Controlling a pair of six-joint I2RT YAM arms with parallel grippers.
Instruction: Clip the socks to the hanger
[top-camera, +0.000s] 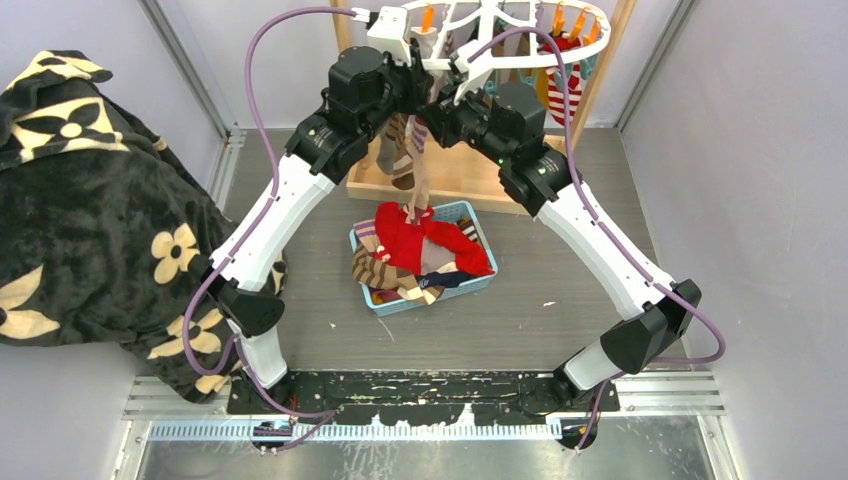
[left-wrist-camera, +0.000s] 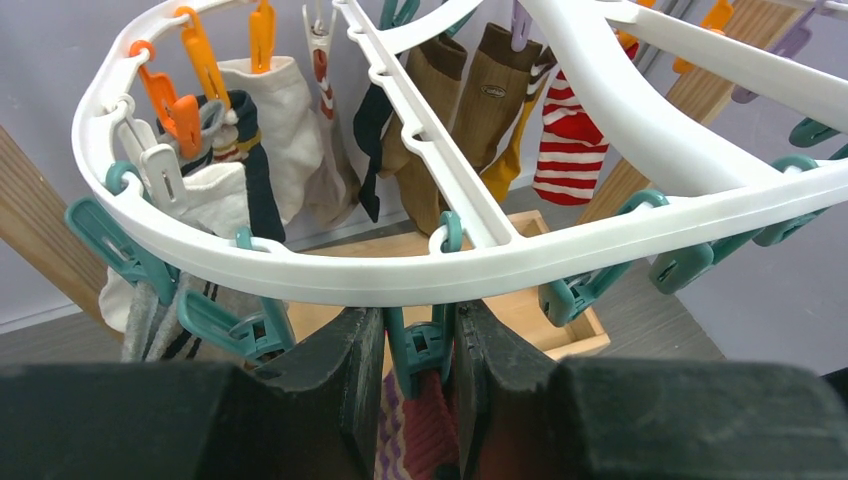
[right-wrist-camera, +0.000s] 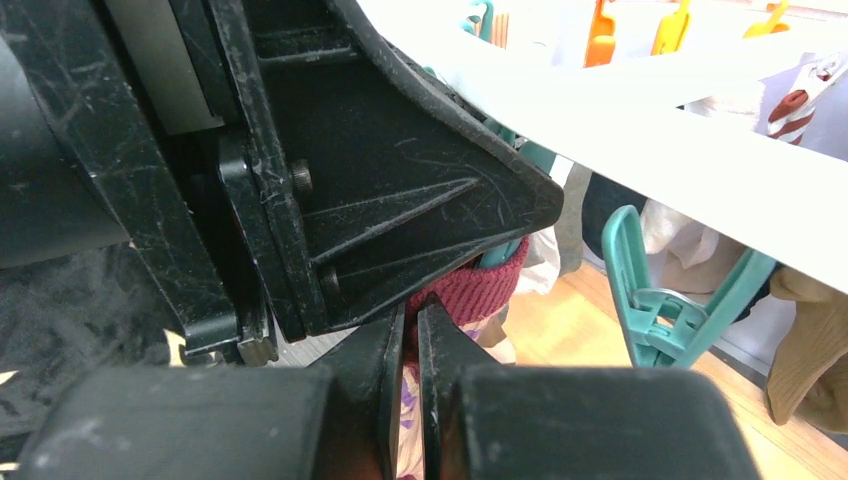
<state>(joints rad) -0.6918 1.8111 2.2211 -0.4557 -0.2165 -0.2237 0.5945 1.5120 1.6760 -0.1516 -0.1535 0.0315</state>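
The white hanger ring (left-wrist-camera: 400, 275) with teal and orange clips hangs at top centre (top-camera: 500, 20), and several socks hang from it, among them brown ones (left-wrist-camera: 440, 110) and a red-and-white striped one (left-wrist-camera: 572, 140). My left gripper (left-wrist-camera: 420, 340) is shut on a teal clip (left-wrist-camera: 432, 345) under the ring's near edge. A sock with a maroon cuff and purple pattern (left-wrist-camera: 430, 430) sits in that clip's mouth. My right gripper (right-wrist-camera: 412, 335) is shut on this sock (right-wrist-camera: 480, 290) just below the clip. The sock (top-camera: 420, 180) hangs down toward the basket.
A blue basket (top-camera: 480, 283) on the floor below holds a red sock (top-camera: 410, 235) and brown-striped socks (top-camera: 375, 270). The wooden stand base (top-camera: 450, 185) lies behind it. A black floral blanket (top-camera: 90, 200) fills the left side. Free teal clips (right-wrist-camera: 660, 300) hang beside my right gripper.
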